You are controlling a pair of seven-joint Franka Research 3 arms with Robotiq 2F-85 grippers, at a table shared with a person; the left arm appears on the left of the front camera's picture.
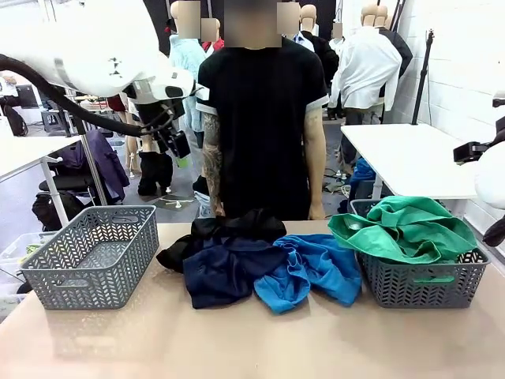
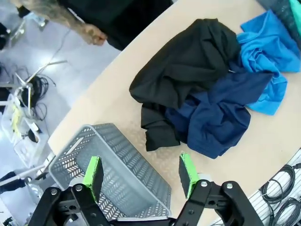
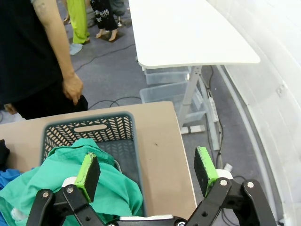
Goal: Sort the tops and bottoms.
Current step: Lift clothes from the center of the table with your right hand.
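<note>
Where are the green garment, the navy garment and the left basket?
green garment (image 1: 410,229), front view, on its upper fold.
navy garment (image 1: 229,272), front view, on its middle.
left basket (image 1: 75,280), front view, on its front wall.

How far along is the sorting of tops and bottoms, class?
Done: the green garment lies in the right basket. In hand: nothing; the left gripper and right gripper hang open. Left: the black garment, navy garment and bright blue garment, heaped on the table.
</note>
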